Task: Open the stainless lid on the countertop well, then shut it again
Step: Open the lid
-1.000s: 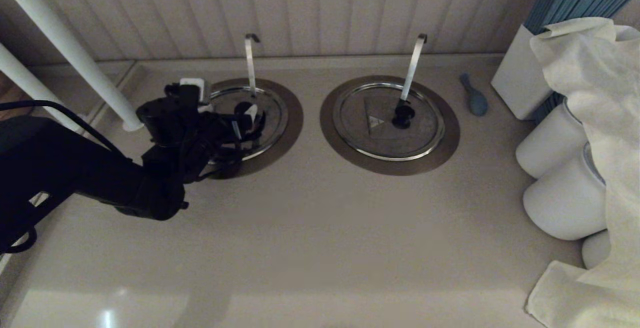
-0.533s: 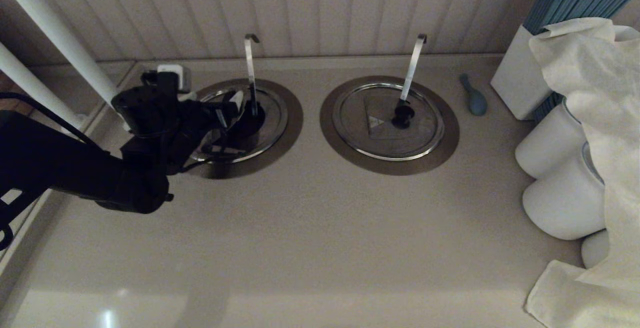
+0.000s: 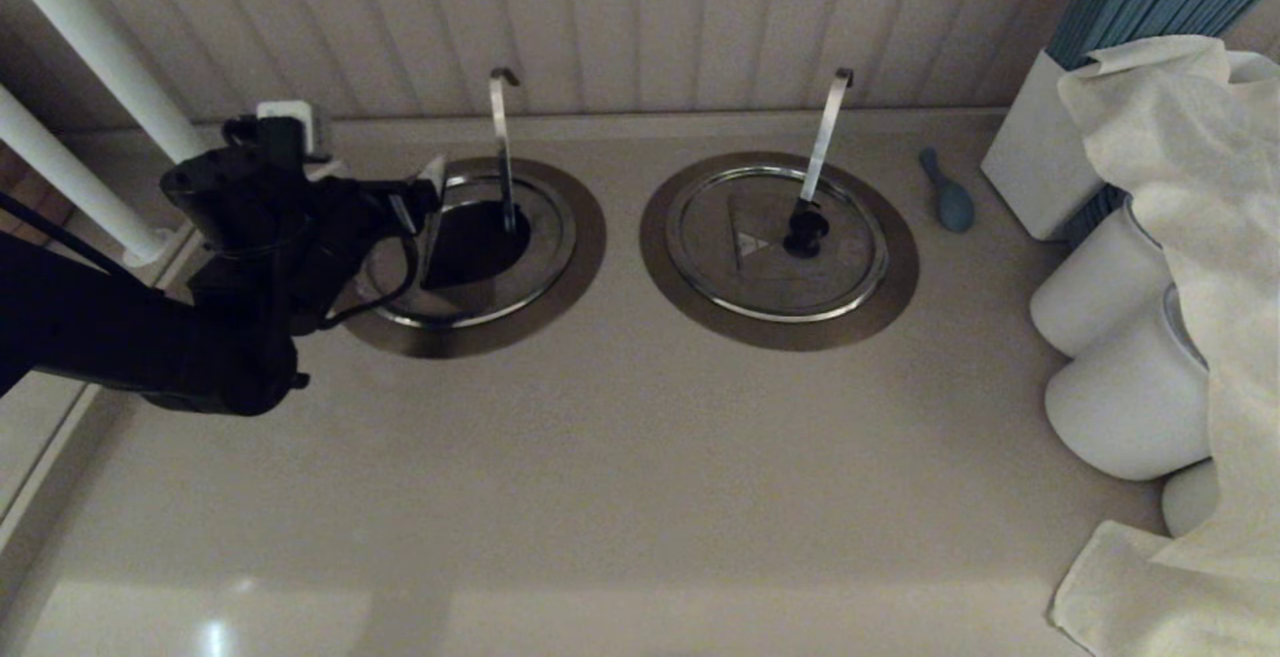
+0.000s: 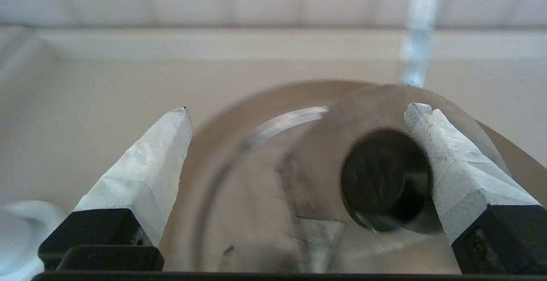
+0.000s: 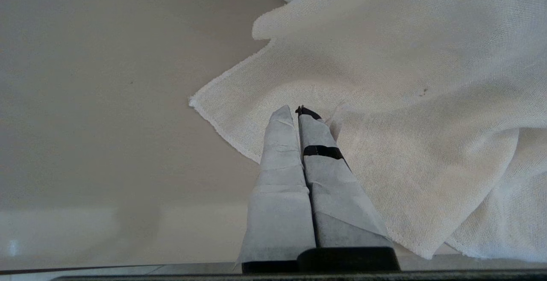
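Note:
The stainless lid (image 3: 480,303) sits in the left countertop well's steel ring (image 3: 580,252). Its hinged half stands raised (image 3: 427,237), and the dark hole (image 3: 470,242) shows beside the upright ladle handle (image 3: 500,137). My left gripper (image 3: 415,199) is at the raised half's left side. In the left wrist view the lid (image 4: 265,195) faces the camera, and its black knob (image 4: 384,180) rests against one finger (image 4: 448,165) of the open left gripper (image 4: 299,109). My right gripper (image 5: 298,110) is shut and empty, parked over a white cloth (image 5: 406,101).
The twin lid (image 3: 775,267) with its slanted handle (image 3: 825,137) lies flat to the right. Beyond it are a blue utensil (image 3: 950,199), a white box of blue sticks (image 3: 1040,147), white jars (image 3: 1100,297) and draped cloth (image 3: 1200,237). White posts (image 3: 110,67) stand at the far left.
My left gripper has swung left and back, pushing the lid's hinged half up by its knob. The dark hole has come into view.

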Motion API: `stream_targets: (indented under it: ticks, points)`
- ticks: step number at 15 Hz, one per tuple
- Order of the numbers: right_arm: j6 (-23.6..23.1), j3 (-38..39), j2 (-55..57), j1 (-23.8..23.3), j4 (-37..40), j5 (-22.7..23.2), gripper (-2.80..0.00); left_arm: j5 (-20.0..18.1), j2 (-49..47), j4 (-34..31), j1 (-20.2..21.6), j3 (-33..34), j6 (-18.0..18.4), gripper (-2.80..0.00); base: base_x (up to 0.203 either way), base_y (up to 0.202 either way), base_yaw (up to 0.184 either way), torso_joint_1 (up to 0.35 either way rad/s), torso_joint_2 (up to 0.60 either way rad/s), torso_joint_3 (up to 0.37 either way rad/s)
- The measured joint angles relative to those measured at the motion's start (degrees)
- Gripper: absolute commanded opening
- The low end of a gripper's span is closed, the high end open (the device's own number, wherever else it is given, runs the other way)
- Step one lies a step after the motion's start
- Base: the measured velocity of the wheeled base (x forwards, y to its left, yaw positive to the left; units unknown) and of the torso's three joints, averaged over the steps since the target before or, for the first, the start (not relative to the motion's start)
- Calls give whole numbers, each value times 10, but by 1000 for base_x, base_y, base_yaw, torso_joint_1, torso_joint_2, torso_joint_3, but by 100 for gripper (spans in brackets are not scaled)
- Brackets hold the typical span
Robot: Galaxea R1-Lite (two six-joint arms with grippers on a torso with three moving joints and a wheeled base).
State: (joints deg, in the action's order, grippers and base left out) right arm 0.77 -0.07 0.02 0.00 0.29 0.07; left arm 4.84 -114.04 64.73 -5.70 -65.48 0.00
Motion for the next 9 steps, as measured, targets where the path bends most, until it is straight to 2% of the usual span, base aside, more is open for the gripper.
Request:
stream_targets:
  ticks: [5, 9]
  points:
    - [0, 0, 0, 0, 0, 0, -280, -5, 18, -1, 18, 0, 1, 0, 0, 0, 0, 0, 0, 0]
    - [0, 0, 0, 0, 0, 0, -280, -43, 32, -4, 43, 11, 1, 0, 0, 0, 0, 0, 0, 0]
